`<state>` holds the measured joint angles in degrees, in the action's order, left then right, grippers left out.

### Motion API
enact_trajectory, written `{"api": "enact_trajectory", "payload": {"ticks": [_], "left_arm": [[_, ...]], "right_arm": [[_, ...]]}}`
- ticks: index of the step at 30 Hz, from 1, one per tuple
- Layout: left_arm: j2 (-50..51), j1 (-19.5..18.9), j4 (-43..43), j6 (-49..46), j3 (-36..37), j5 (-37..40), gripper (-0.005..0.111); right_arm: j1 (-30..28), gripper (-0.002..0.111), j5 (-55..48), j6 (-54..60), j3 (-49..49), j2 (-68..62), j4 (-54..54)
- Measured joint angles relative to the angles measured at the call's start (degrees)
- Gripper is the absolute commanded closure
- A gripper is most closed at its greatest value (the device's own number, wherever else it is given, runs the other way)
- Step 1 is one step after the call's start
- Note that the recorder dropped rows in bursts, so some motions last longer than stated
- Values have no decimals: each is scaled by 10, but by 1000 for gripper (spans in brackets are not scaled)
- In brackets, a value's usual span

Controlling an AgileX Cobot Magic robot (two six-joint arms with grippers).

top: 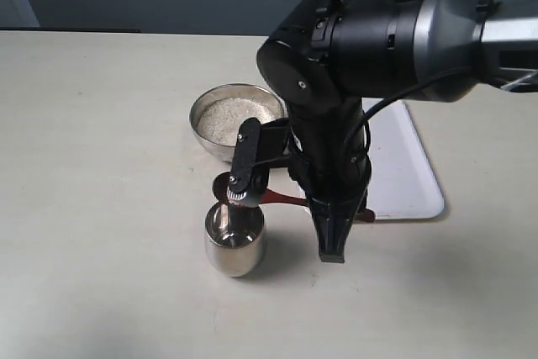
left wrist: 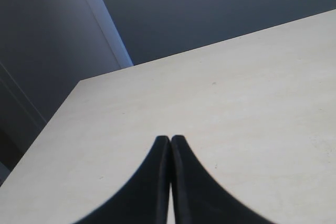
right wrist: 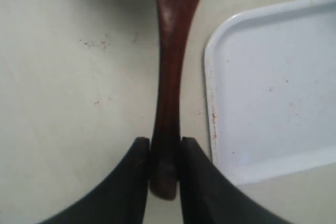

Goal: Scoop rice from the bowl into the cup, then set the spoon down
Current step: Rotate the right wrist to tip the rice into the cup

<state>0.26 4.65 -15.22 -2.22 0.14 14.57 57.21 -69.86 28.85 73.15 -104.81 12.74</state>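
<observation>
The silver bowl [top: 204, 136] stands at mid-table with a pale bed of rice [top: 234, 118] in it. In front of it is the polished steel cup [top: 235, 250]. The dark wooden spoon [top: 286, 199] lies level in the air, its oval end over the cup's far rim. My right gripper [right wrist: 164, 142] is shut on the tail of the spoon's handle [right wrist: 167, 93], and the big black right arm [top: 336, 124] hides part of the handle from the exterior view. Over bare tabletop, my left gripper [left wrist: 170, 139] is shut with nothing in it; the exterior view does not show it.
A white rectangular tray [top: 412, 178] lies flat to the right of the arm, and its corner [right wrist: 262, 87] is beside the spoon handle. The cream tabletop [top: 101, 191] stretches left of the cup and bowl, with a far edge [left wrist: 210, 45] against a dark wall.
</observation>
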Motion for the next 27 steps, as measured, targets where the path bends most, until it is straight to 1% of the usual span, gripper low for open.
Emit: {"api": "enact_trajectory", "payload": {"ticks": [6,13,19,27], "left_arm": [[0,0,0,0,0,0,106],[0,0,0,0,0,0,106],[0,0,0,0,0,0,106],[0,0,0,0,0,0,106]], "right_arm": [[46,109,-1,-38,-4,0,66],[58,109,-1,-99,-4,0,108],[76,109,0,-116,-10,0,121],[80,109,-1,-136,-40,0,136]]}}
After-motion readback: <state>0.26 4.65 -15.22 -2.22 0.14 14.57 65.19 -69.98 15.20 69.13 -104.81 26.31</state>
